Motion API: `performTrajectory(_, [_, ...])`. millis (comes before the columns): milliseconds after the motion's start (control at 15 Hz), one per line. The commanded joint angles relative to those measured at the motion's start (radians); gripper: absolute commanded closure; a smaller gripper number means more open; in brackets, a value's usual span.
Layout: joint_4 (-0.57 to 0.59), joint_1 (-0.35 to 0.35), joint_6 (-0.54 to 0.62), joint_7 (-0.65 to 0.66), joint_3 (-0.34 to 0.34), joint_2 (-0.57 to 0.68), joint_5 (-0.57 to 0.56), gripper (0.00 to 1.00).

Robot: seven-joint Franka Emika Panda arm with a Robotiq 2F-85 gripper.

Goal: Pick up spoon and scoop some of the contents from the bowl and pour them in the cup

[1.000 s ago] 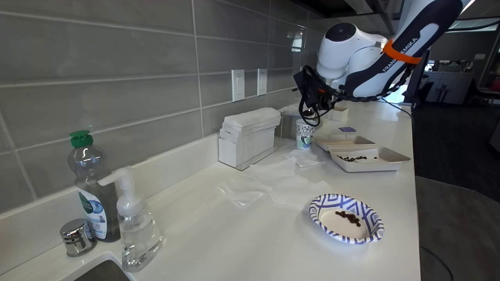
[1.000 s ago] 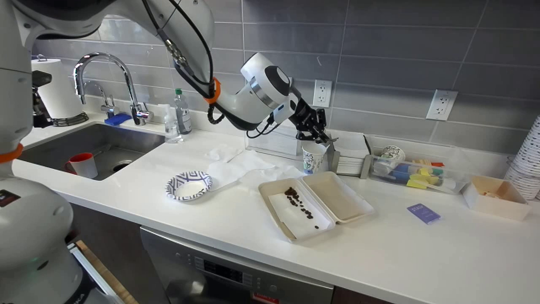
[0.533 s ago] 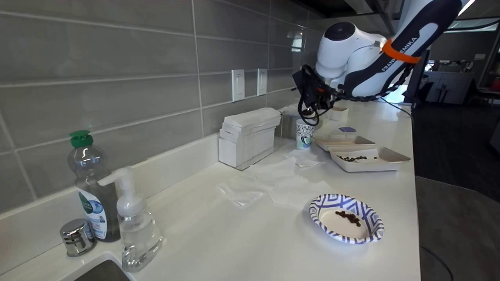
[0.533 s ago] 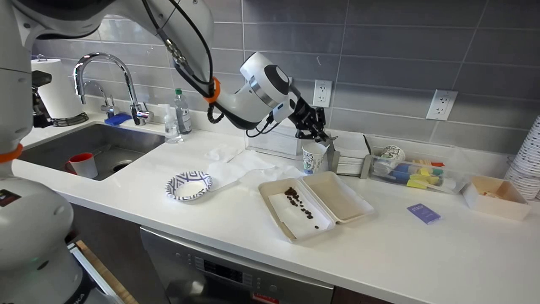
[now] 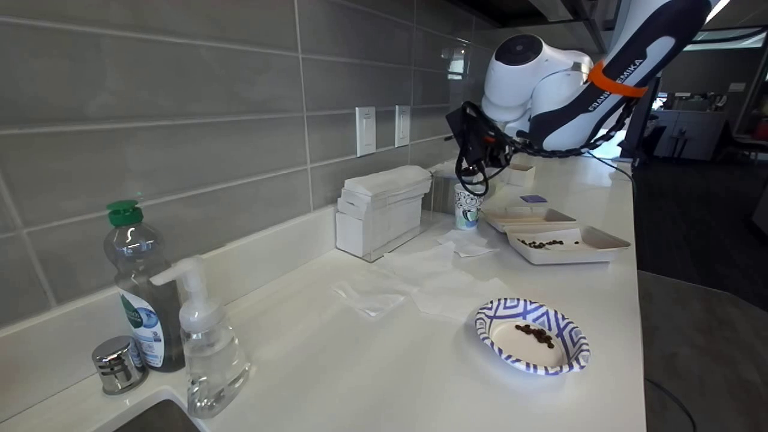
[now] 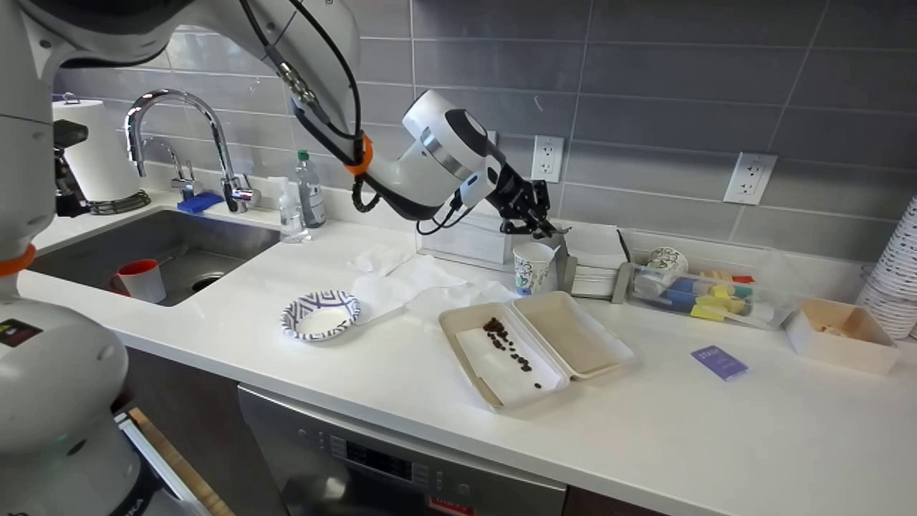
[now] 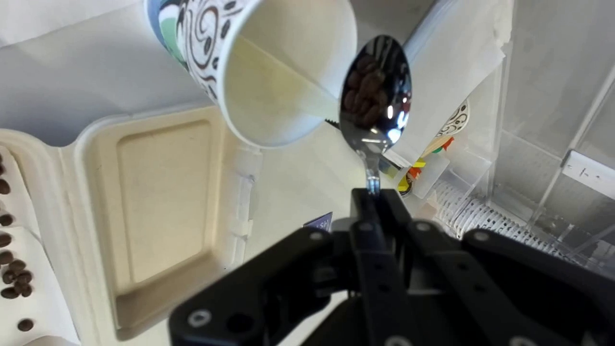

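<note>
In the wrist view the metal spoon (image 7: 377,98) points away from my gripper (image 7: 373,196), whose fingers are shut on its handle. Dark brown beans (image 7: 367,93) lie in the spoon's hollow. Its tip overlaps the right rim of the paper cup (image 7: 206,41), which stands upright with its mouth facing up. An exterior view shows the spoon tip (image 6: 564,230) above the level of the cup (image 6: 531,271); whether it is directly over the mouth I cannot tell. The bowl (image 6: 529,395), a white square dish with scattered dark beans, sits in front of the cup.
The dish's lid half (image 6: 573,337) lies open beside it. Behind the cup are a napkin holder (image 5: 390,210) and a clear bin (image 6: 716,297). A patterned plate (image 5: 576,342) holds a few beans. Loose napkins (image 6: 408,287) lie on the counter, near the sink (image 6: 193,244).
My gripper, with the spoon in it, has shifted slightly toward the sink side and a touch upward. Cup, dish and plate have stayed where they were.
</note>
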Motion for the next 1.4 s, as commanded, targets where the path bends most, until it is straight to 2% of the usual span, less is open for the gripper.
performTrajectory(0, [0.014,0.053,-0.014,0.123,-0.053,0.023,-0.101,0.98])
performTrajectory(67, [0.031,0.082,-0.010,0.072,-0.090,0.037,-0.047,0.98])
performTrajectory(200, [0.025,0.097,-0.011,0.116,-0.106,0.041,-0.095,0.98])
performTrajectory(400, [0.041,0.156,-0.003,0.101,-0.175,0.073,-0.067,0.98])
performTrajectory(867, [0.034,0.259,0.012,0.095,-0.280,0.132,-0.046,0.98])
performTrajectory(1133, [0.043,0.355,0.024,0.092,-0.399,0.199,-0.021,0.98])
performTrajectory(1200, [0.025,0.360,0.029,0.092,-0.396,0.187,-0.019,0.98])
performTrajectory(1333, [0.032,0.407,0.030,0.090,-0.454,0.231,0.003,0.98])
